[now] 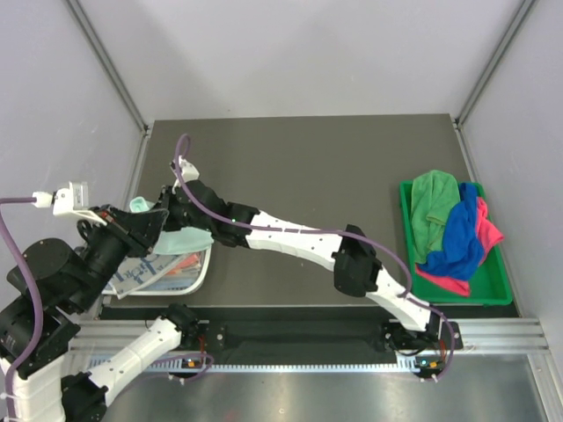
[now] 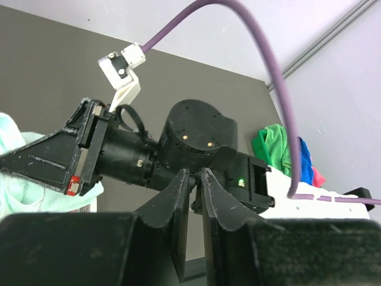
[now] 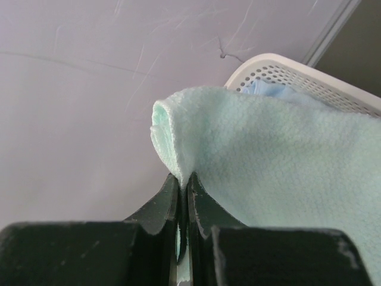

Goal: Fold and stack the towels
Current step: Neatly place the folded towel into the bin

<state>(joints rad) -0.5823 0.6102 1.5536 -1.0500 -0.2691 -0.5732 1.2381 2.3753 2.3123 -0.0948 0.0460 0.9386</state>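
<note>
My right gripper is shut on a fold of the pale mint towel and holds it up over the white mesh basket. From above, the right gripper reaches across to the far left and the mint towel hangs over the basket. The basket holds a navy patterned towel and a coral one. My left gripper sits just beside the right one. Its fingers are shut on nothing. Green, blue and pink towels lie in the bin.
The green plastic bin stands at the table's right edge. Grey walls close in the left, back and right sides. In the left wrist view the right arm's black wrist and its purple cable fill the space just ahead.
</note>
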